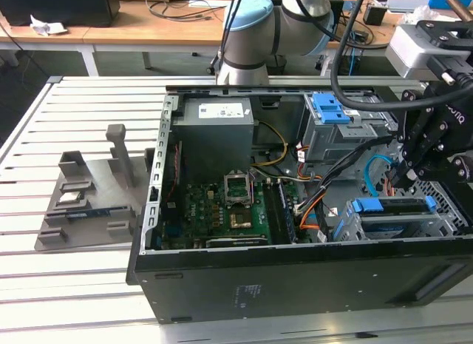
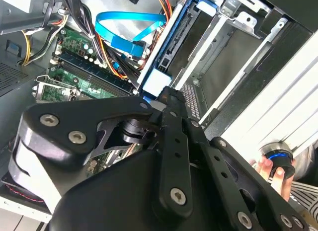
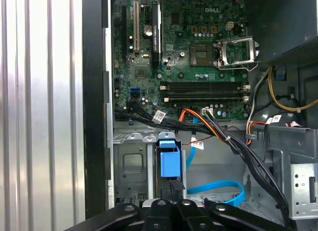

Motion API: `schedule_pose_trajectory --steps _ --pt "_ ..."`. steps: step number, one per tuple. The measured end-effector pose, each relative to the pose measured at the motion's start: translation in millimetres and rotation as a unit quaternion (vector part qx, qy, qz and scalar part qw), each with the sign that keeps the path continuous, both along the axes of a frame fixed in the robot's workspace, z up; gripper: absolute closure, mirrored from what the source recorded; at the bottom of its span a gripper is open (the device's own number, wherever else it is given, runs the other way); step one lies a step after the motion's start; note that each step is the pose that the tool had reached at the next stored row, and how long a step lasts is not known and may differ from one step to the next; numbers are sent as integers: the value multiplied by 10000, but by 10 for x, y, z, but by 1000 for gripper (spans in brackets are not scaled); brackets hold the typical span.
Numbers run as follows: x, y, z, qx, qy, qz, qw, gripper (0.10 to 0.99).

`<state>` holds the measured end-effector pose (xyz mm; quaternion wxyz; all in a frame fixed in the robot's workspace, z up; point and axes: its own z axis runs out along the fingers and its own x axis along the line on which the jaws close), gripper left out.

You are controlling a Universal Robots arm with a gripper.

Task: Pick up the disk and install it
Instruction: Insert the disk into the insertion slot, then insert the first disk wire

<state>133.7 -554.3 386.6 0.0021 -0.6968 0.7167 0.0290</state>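
While reaching down at the exterior view's right edge, holds gripper (image 1: 405,177) just above the disk (image 1: 395,206) in its bay; grip state: cannot tell; PC case (image 1: 295,285) on slatted table (image 1: 74,285); desks (image 1: 148,22) behind.

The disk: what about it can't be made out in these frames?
- Label face: in the exterior view the disk sits inside the drive cage, whose walls hide it.
- Seating depth: in the first wrist view the gripper covers its near end.
- Contact with the gripper: in the second wrist view the gripper's own linkage blocks it.
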Motion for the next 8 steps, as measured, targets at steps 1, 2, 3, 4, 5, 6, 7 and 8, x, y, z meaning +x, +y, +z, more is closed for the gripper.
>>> schedule_pose_trajectory --steps 1,2,3,4,5,6,7,8 --pt "0 0 0 0 0 0 10000 980" --pt "0 0 -1 0 0 0 10000 980" --pt "0 0 -1 0 0 0 10000 980" --pt "0 0 -2 0 0 0 10000 980" --pt "0 0 -2 0 0 0 10000 980" --pt "0 0 -2 0 0 0 10000 980" --pt "0 0 -3 0 0 0 10000 980" --pt "0 0 -3 0 0 0 10000 980"
